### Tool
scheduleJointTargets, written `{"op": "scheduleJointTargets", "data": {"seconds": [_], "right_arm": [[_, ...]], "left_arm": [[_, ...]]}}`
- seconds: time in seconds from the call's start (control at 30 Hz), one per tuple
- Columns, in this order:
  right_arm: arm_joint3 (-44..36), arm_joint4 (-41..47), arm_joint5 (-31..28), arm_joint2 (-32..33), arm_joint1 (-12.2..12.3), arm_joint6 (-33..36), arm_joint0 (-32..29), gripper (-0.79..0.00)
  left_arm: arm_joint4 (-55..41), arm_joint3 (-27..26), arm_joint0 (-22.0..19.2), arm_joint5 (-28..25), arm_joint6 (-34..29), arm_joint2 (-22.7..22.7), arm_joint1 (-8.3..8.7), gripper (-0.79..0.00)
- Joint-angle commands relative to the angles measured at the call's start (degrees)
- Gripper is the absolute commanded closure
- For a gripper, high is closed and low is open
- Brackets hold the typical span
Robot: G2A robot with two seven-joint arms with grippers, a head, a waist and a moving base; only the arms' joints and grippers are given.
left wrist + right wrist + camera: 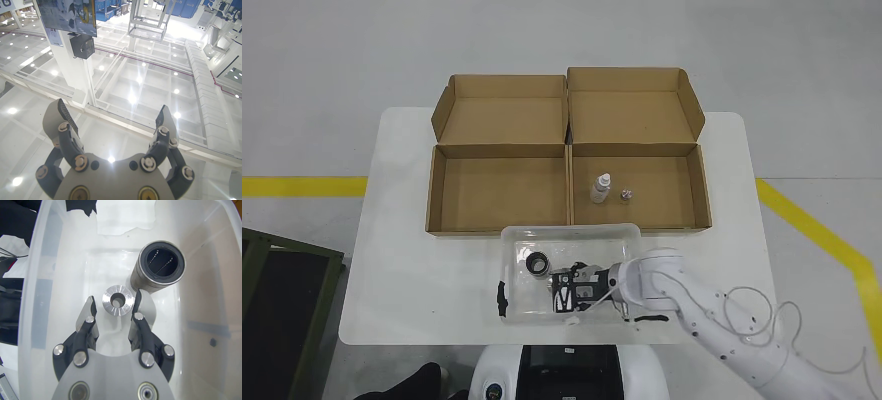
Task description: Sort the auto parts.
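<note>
A small silver sleeve (pixel 117 303) with a bored centre stood on end on the floor of the clear plastic bin (pixel 37 275), between the fingers of the right gripper (pixel 115 300). The claw was partly spread around it. One pad (pixel 136 302) sat right against the sleeve's side, and the other (pixel 93 307) stood a little off it. Just beside that first pad, a larger steel bearing (pixel 158 266) with a black-lined bore stood in the same bin. From above, the bin sat at the near edge of the white table (pixel 402 280), directly in front of two open cardboard boxes. The right box (pixel 672 190) held a small white bottle-shaped part (pixel 600 188) and a tiny round piece (pixel 625 192) near it. The left box (pixel 498 192) adjoined it. The left gripper (pixel 112 105) pointed up at the ceiling, its claw spread wide and holding nothing.
</note>
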Motion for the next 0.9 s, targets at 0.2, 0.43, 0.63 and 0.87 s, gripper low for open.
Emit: {"op": "scheduleJointTargets", "data": {"seconds": [0.2, 0.43, 0.63, 0.87], "right_arm": [[1.4, -0.9, 0.1, -0.4, -0.6, -1.8, 0.5, -0.157], [1.4, -0.4, -0.5, 0.1, -0.8, -2.8, 0.7, 0.000], [-0.9, 1.8, -2.7, 2.3, -0.3, -1.9, 0.4, 0.000], [-4.9, 5.7, -3.8, 6.4, 0.7, -1.3, -0.9, 0.000]], "left_arm": [[0.0, 0.0, 0.0, 0.0, 0.0, 0.0, 0.00, -0.785], [0.0, 0.0, 0.0, 0.0, 0.0, 0.0, 0.00, -0.785], [0.0, 0.0, 0.0, 0.0, 0.0, 0.0, 0.00, -0.785], [0.0, 0.0, 0.0, 0.0, 0.0, 0.0, 0.00, -0.785]]}}
